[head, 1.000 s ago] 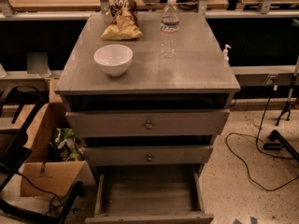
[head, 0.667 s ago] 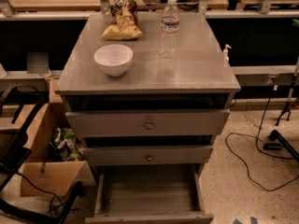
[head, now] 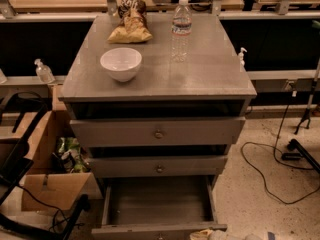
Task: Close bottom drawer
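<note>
Though barely in view, pincer (head: 226,235) at corner of open bottom drawer (head: 145,230), grip indiscernible.

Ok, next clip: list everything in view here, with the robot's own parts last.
cabinet: one, grey, centre of view
bottom drawer: one, grey, pulled out, nothing visible inside
upper drawers: two, grey with round knobs, above the bottom drawer
bowl: one, white, front left of the cabinet top
water bottle: one, clear, upright near the middle of the cabinet top
chip bag: one, yellow-brown, back left of the cabinet top
cardboard box: one, brown, on the floor left of the cabinet
cables: several, black, on the floor to the right
pump bottles: two, small and clear, one on each side of the cabinet
gripper: one, pale, barely showing at the bottom edge by the drawer's right front corner
</note>
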`<state>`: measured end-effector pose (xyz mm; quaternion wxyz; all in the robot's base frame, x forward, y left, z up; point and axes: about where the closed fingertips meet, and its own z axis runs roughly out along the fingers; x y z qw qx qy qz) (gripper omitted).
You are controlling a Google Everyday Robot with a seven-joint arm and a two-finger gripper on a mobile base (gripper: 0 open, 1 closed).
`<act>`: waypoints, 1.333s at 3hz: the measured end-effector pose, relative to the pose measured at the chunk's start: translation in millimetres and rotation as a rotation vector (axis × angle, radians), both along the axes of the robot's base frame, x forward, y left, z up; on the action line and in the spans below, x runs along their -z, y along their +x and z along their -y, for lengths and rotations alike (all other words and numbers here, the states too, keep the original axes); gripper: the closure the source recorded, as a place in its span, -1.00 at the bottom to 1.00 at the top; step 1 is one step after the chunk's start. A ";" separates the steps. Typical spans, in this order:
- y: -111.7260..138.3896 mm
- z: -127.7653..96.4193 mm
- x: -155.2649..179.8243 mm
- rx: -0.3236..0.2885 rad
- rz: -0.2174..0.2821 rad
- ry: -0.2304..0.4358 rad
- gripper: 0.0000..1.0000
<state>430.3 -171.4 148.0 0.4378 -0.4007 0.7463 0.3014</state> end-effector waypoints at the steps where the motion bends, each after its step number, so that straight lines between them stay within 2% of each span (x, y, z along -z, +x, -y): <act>1: 15.6 3.7 -6.5 0.013 0.014 -0.015 1.00; 2: 73.8 6.9 -17.7 0.047 0.037 -0.039 1.00; 3: 69.8 7.5 -17.7 0.048 0.037 -0.039 1.00; 4: 112.7 0.4 -18.1 0.064 0.041 -0.037 1.00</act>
